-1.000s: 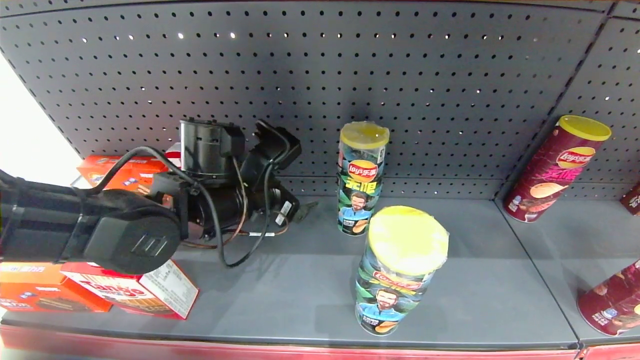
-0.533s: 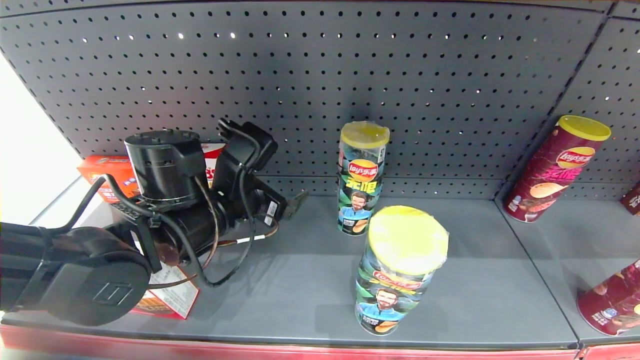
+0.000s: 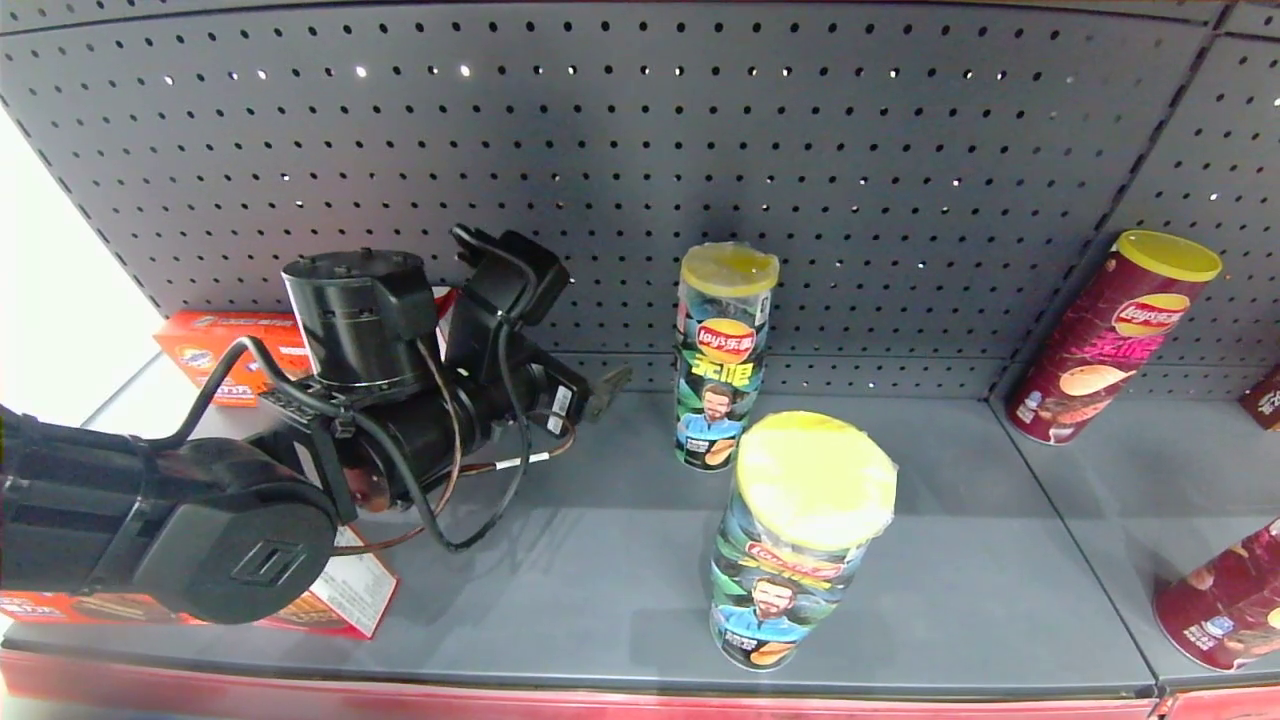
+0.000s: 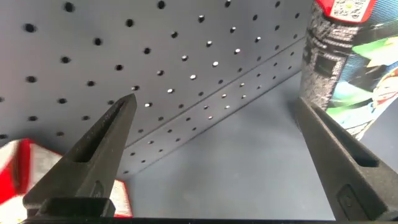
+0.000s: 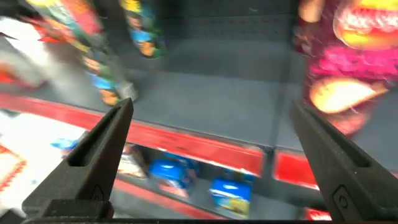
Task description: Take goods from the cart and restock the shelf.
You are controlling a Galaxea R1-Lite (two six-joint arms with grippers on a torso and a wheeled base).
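The rear green can (image 3: 722,355) stands upright on the shelf (image 3: 600,560), long axis vertical, yellow lid uppermost, close to the pegboard back panel (image 3: 600,150). The front green can (image 3: 795,545) is upright likewise, lid up. It stands nearer the shelf's red front edge, slightly right of the rear one and apart from it.

In the next bay to the right, the maroon can (image 3: 1110,340) is upright, base on the shelf and lid end up. A second maroon can (image 3: 1220,595) sits at the front right, cut by the frame edge.

An orange box (image 3: 225,335) lies flat at the rear left. A wafer box (image 3: 340,590) lies at the front left, partly hidden under the left arm.

The left hand (image 4: 214,109) has its fingers apart and holds nothing. It is above the shelf, left of the rear green can and aimed toward the back panel. One finger is near that can, not touching.

The right hand (image 5: 211,109) has its fingers apart and is empty, out in front of the shelf's red edge. That view is blurred.
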